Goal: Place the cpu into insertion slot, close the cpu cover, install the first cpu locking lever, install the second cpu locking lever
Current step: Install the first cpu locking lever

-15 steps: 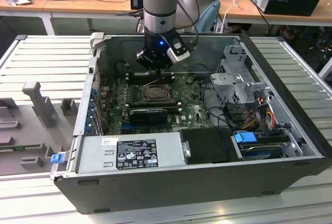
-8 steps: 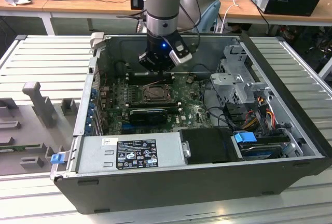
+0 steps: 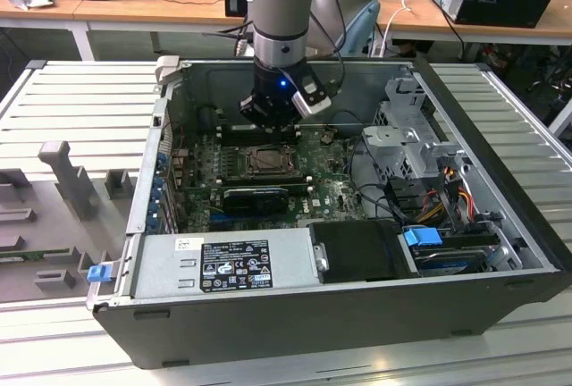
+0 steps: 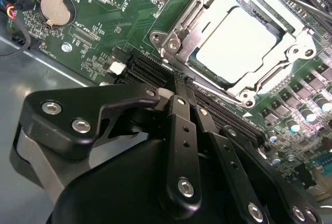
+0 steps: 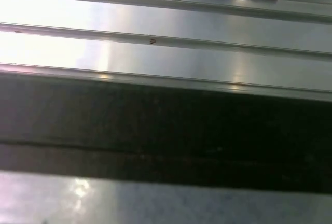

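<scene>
The cpu [image 4: 236, 37] lay flat in the insertion slot [image 4: 234, 86] on the green circuit board [image 4: 119, 22], its pale metal face showing through the square window of the cpu cover [image 4: 290, 53], which appeared to lie down over it. By its look the chip was light, stiff and slick, and fragile on its contact side; it would best be held by its outer edges. The cover was thin sheet metal, probably springy, best pressed at its frame rather than over the window. Beside the slot, the gripper [image 4: 179, 86] had its two black fingers [image 4: 179, 130] drawn together with nothing between them, tips just short of the slot's corner. In the exterior view the arm [image 3: 281, 11] hung straight down into the open computer case [image 3: 295, 314], wrist above the slot.
</scene>
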Available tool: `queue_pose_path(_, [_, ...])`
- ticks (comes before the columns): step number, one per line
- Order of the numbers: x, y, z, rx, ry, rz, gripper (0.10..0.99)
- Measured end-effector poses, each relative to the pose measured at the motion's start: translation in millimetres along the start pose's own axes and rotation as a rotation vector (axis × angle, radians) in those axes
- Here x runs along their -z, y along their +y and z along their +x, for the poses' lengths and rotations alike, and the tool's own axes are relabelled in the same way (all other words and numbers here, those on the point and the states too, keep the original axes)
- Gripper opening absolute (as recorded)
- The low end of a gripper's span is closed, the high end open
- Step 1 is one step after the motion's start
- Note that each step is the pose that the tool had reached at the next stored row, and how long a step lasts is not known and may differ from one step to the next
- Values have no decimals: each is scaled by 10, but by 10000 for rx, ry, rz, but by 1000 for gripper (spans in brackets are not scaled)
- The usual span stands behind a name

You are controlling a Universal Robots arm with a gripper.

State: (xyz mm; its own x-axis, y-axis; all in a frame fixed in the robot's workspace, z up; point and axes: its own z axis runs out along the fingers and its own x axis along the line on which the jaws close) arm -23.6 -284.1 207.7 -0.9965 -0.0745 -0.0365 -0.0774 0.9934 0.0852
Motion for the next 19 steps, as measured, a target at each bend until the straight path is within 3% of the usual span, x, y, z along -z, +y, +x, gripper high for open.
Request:
queue_pose_path(12, [-40,9,-22,14,40,416,106])
queue_pose_path(17, [-67,13,-21,11,48,401,106])
queue_pose_path(19, [-69,17,-21,6,34,234,106])
